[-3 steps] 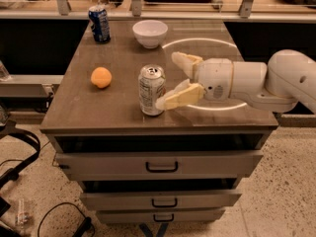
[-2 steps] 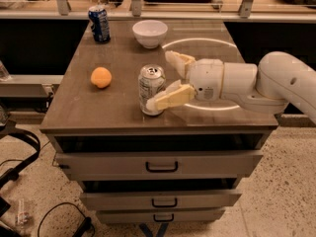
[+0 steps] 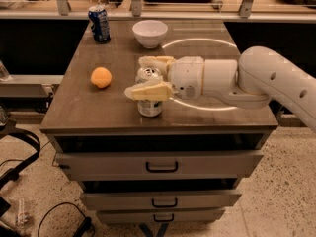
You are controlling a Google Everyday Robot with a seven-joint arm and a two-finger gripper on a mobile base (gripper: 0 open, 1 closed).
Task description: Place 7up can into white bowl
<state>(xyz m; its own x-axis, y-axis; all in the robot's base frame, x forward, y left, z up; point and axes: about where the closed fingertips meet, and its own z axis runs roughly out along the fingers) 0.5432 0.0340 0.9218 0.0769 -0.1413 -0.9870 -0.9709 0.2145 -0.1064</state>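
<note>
The 7up can, silver with green print, stands upright near the table's front edge. My gripper reaches in from the right at the can's upper half. One cream finger crosses in front of the can and the other lies behind its top, so the can stands between the open fingers. The white bowl sits empty at the back of the table, beyond the can.
A blue can stands at the back left corner. An orange lies left of the 7up can. The brown table top sits over a drawer unit. A shelf with clutter runs behind.
My gripper has moved left, so its fingers now lie on both sides of the 7up can, a little closer together. The can, bowl, orange and blue can have not moved.
</note>
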